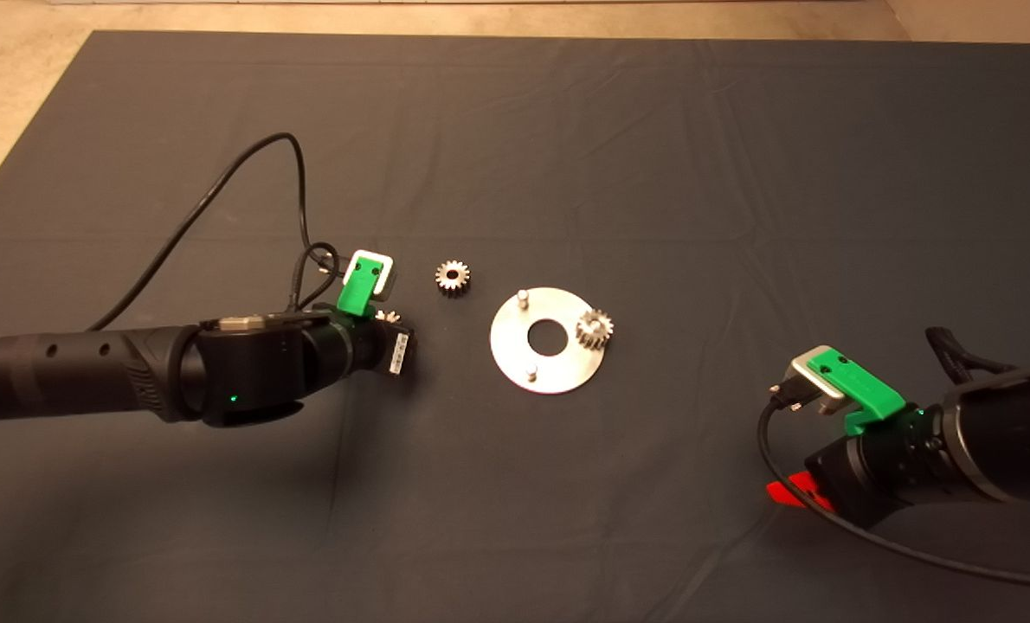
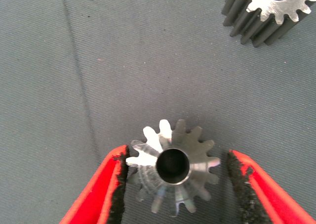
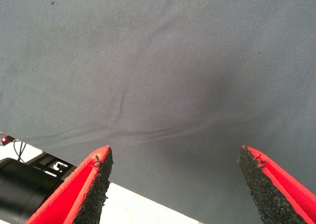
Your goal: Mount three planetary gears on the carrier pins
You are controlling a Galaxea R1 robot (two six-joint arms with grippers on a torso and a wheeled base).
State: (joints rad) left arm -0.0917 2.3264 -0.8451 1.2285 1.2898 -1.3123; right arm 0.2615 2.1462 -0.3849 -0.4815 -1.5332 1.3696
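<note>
The left gripper [image 2: 173, 184] is open around one of the planetary gears [image 2: 173, 167] lying on the mat [image 1: 221, 130]: one pad touches its teeth and the other pad [image 2: 242, 184] stands just apart, so nothing is gripped yet. The gear is probably stiff, heavy for its size and slippery, so the pads should close across opposite teeth. Beyond it the second gear [image 1: 453, 278] lies on the mat, the third gear [image 1: 595, 329] sits on the plate [image 1: 548, 368] with two carrier pins [image 1: 523, 296] free, and the right gripper [image 3: 173, 184] waits open at the mat's lower right.
</note>
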